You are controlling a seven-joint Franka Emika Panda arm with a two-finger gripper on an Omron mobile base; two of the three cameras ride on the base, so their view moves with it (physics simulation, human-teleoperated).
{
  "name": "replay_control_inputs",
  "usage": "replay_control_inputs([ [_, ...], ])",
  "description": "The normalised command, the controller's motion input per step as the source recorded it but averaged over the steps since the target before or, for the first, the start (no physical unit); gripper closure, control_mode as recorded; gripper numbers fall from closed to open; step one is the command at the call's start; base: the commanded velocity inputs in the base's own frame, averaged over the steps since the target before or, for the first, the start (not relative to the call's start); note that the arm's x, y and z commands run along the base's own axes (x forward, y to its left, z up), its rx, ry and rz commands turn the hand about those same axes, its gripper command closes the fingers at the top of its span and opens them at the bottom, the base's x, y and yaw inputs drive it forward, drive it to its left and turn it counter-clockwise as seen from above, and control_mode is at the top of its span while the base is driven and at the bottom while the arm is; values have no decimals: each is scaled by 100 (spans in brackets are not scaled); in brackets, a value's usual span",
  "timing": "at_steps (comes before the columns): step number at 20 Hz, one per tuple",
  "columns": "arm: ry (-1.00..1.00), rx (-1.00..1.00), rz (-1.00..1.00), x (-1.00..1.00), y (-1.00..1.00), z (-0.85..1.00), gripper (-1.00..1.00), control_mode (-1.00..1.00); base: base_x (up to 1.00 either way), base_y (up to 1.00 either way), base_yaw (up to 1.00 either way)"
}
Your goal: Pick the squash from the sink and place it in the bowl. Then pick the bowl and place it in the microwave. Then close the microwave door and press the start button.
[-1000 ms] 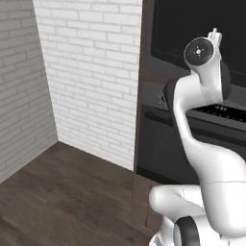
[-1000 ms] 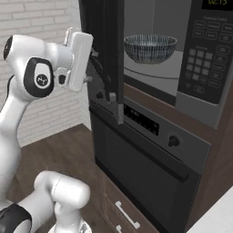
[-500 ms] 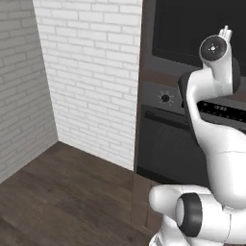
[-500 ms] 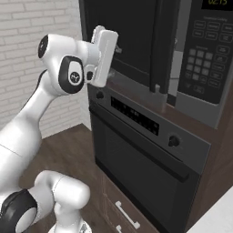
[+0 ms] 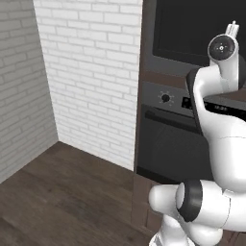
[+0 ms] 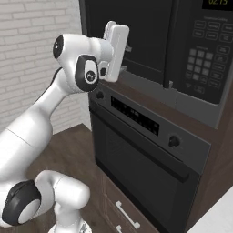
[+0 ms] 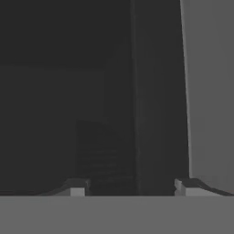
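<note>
The microwave door [image 6: 129, 38] is shut flat against the front of the microwave [image 6: 191, 59]; its dark glass shows nothing of the inside from where I stand, so I cannot say where the bowl or the squash is. The white arm is raised high; its hand is held against the lower middle part of the door, well away from the door's left edge, and in the right base view the hand's white body hides the place where it meets the glass. In the hand view the gripper [image 7: 130, 188] looks straight at the dark glass from very near; its two fingertips [image 7: 77, 187] stand clearly apart with nothing between them, and a grey strip runs along the right side of that picture.

To the right of the door is the keypad [image 6: 205, 63], with a small lit display [image 6: 217, 3] at the top right corner of the microwave; under the microwave sits the black oven [image 6: 145, 159], with a round knob [image 6: 173, 141] near the right end of its control strip and a long handle across its door. In the left base view a white brick wall [image 5: 91, 72] stands just beside the left edge of the cabinet; the floor [image 5: 62, 192] is dark wood.
</note>
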Motion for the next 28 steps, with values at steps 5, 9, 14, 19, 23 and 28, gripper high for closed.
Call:
replay_control_inputs([
  [5, 0, 0, 0, 34, -27, 0, -100, -100, 0, 0, 0],
  [9, -7, 0, 0, -36, -2, 4, -100, -100, 0, 0, 0],
  [14, -14, 0, 0, -86, 0, 33, -100, -100, 0, 0, 0],
  [19, -7, 4, 0, -89, 0, 23, -100, -100, 0, 0, 0],
  [23, 3, -6, 13, -87, 0, 4, -100, -100, 0, 0, 0],
  [28, 18, -32, 30, -74, -1, 1, -100, -100, 0, 0, 0],
])
